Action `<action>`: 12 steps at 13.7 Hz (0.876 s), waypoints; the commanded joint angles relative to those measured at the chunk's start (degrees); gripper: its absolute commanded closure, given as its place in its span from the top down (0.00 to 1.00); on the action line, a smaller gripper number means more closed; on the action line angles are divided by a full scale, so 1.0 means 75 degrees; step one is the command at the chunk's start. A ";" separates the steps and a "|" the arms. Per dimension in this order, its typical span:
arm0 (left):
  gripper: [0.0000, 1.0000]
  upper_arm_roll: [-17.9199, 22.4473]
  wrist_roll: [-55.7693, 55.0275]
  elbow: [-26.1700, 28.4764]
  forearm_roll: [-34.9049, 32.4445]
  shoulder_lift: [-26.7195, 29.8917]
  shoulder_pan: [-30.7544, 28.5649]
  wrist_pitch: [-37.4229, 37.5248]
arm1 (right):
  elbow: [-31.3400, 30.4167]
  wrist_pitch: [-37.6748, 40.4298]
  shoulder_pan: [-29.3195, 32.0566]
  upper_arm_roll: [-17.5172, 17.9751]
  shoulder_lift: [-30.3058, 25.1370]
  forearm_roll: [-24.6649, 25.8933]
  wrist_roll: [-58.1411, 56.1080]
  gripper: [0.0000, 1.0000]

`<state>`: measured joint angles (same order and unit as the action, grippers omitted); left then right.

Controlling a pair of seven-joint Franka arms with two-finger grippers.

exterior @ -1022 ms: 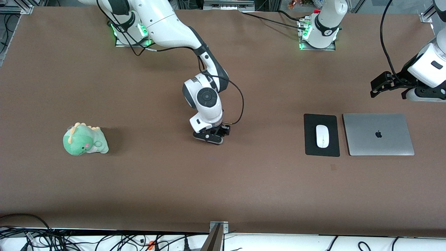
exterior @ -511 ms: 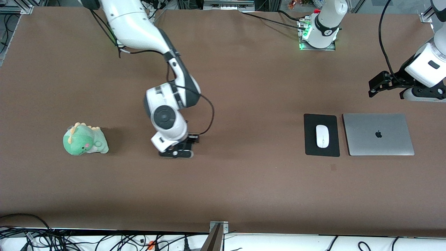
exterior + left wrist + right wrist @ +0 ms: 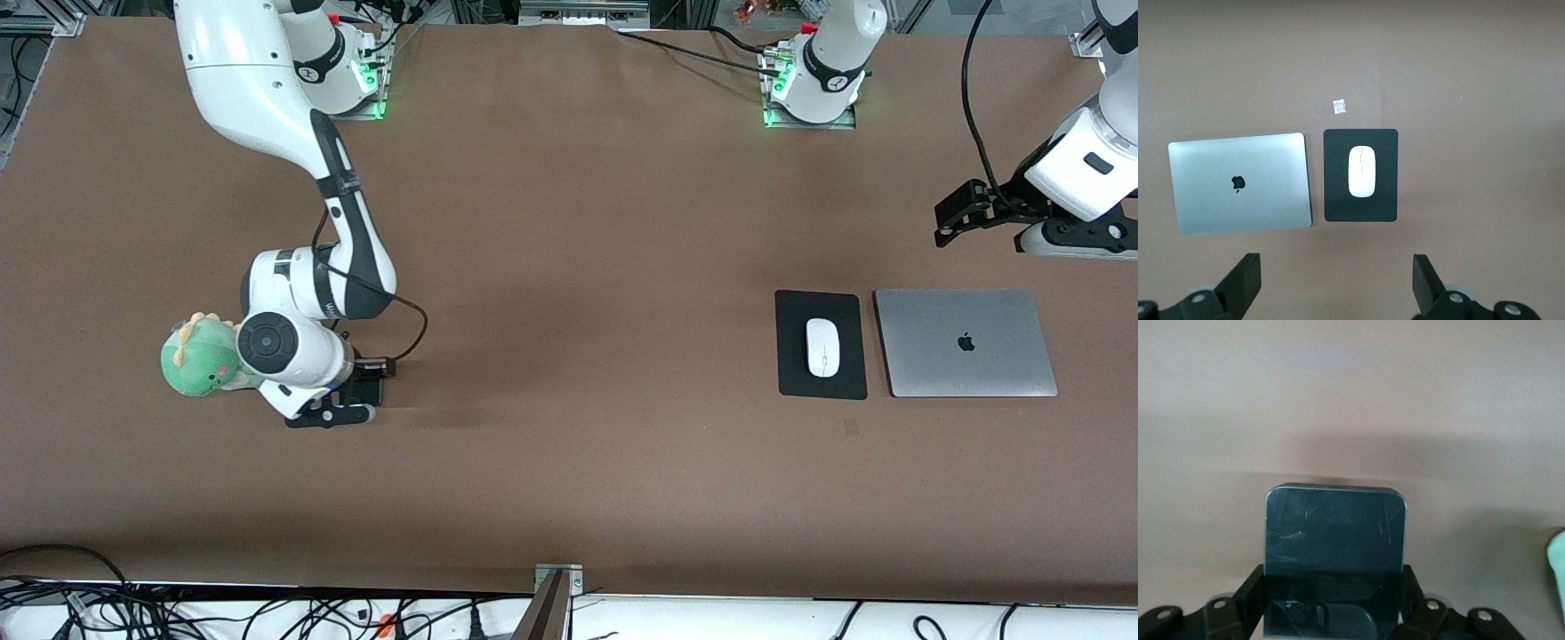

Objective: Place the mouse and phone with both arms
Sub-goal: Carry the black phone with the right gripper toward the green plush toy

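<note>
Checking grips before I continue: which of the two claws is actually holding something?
The right claw, over the table beside the green plush toy, is shut on the phone. The left claw hangs open and empty above the mouse.

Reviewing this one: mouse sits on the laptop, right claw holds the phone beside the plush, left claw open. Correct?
Not quite. The mouse sits on the black pad beside the laptop, as the front view shows. The right claw does hold the phone by the plush; left claw open.

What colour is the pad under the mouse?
Black. The pad shows best in the left wrist view, with the white mouse lying on it.
</note>
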<state>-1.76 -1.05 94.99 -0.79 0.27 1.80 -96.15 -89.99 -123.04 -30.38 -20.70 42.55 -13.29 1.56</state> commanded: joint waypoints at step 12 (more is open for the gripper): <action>1.00 -0.0152 -0.0001 -0.0068 -0.0036 0.0058 0.0007 0.0141 | -0.1794 -0.0998 0.0571 0.0029 -0.0680 -0.0924 -0.0759 0.82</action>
<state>-2.72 -1.03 94.98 -0.79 0.27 1.81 -96.07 -101.50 -130.43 -26.39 -21.01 40.19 -18.83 -2.79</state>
